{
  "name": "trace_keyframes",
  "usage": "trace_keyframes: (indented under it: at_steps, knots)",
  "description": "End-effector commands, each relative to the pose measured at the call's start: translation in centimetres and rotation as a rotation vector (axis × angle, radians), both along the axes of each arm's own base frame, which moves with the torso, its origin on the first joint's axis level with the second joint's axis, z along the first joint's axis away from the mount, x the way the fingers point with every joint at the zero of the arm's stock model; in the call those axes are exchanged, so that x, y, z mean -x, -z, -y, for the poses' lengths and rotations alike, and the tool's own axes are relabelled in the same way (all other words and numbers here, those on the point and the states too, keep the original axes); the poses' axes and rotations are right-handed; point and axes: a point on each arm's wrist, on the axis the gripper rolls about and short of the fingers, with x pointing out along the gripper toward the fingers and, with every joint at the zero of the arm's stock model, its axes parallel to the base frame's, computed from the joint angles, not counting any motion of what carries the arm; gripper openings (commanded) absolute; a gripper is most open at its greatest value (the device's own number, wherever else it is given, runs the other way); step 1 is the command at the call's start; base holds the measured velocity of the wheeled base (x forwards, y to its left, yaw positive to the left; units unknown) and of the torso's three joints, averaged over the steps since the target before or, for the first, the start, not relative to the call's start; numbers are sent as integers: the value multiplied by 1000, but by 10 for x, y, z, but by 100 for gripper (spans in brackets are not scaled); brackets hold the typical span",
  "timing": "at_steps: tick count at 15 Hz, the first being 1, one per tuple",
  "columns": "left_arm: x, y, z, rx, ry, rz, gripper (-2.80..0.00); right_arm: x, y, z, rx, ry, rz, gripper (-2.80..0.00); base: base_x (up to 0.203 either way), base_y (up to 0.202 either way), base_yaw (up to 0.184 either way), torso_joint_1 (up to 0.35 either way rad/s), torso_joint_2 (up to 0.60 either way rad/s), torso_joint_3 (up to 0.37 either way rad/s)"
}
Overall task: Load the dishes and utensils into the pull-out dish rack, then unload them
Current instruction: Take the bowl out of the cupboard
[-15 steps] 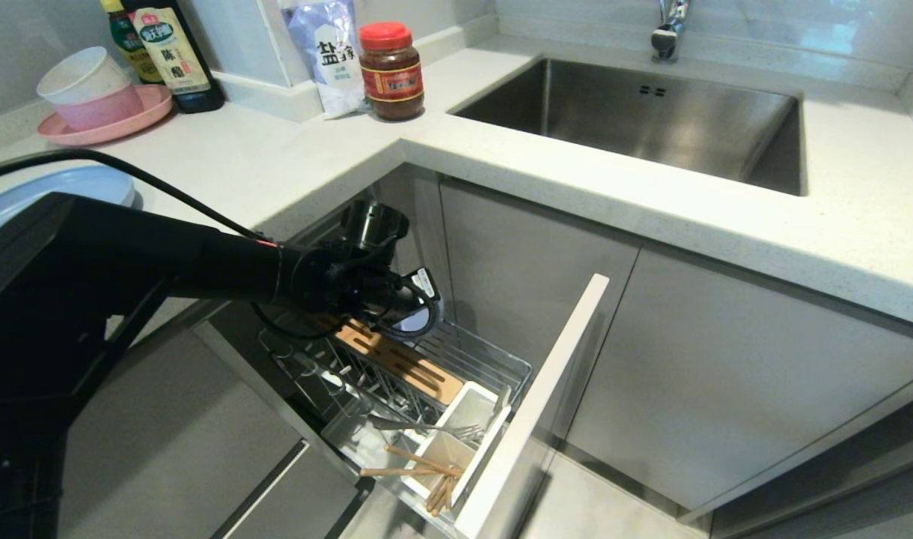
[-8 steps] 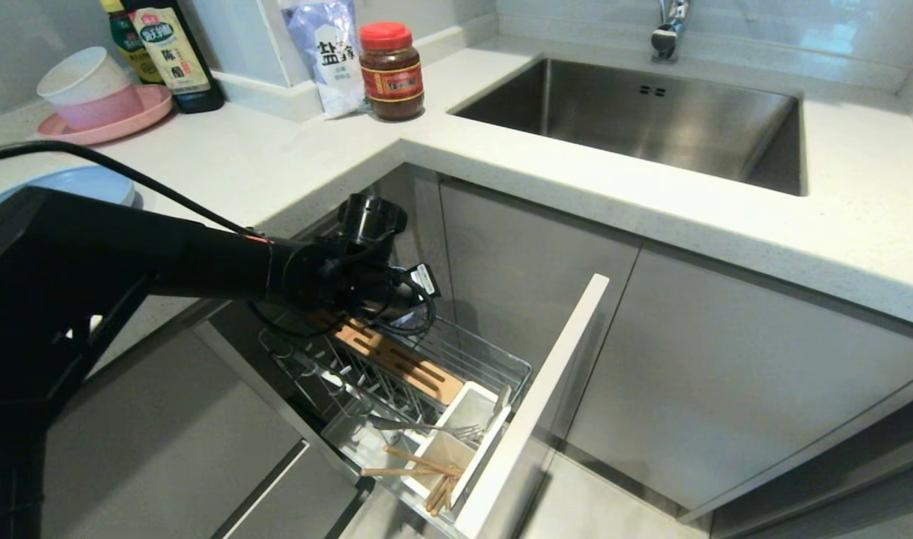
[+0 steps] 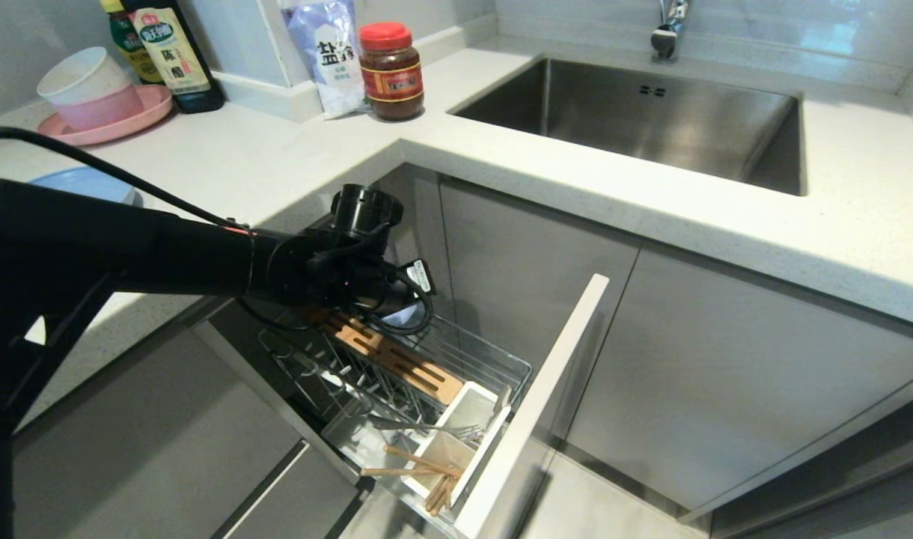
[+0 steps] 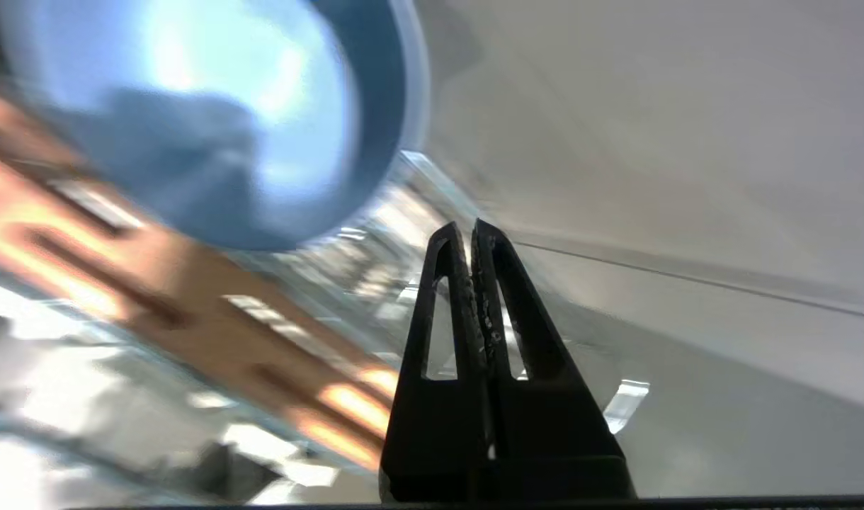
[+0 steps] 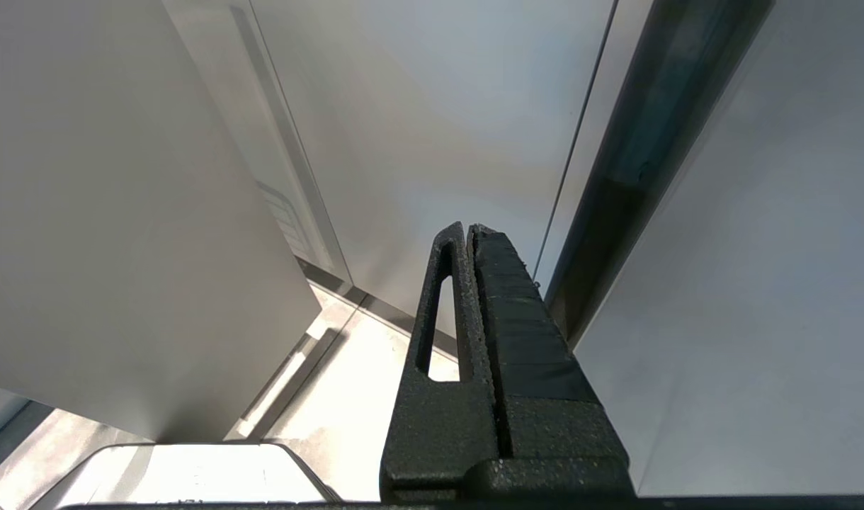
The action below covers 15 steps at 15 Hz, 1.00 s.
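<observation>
A pale speckled countertop (image 3: 591, 187) wraps an L-shaped corner, holding a steel sink (image 3: 651, 120) (tap (image 3: 670, 26) above it). Grey cabinet doors (image 3: 726, 374) stand below, over a light floor (image 3: 599, 509).

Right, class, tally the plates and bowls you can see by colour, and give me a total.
Blue: 2 (blue plate, blue bowl)
Pink: 2 (pink plate, pink bowl)
White: 1 (white bowl)
Total: 5
</observation>
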Motion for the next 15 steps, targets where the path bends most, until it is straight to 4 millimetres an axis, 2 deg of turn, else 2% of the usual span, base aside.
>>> trace_keyframes:
  at_steps: [1,7,11,15]
  knots:
    - [1,-3,-3,-64,-29,26,0,0,0,0,0,0,3,-280,0,0,0,0,0,0]
    - [-5,7,-2,-72,-28,8,0,0,0,0,0,0,3,-280,0,0,0,0,0,0]
    - [-23,28,5,-91,-1,-12,0,0,0,0,0,0,3,-280,0,0,0,0,0,0]
    - [-42,37,-5,-106,-18,-9,0,0,0,0,0,0,3,-280,0,0,0,0,0,0]
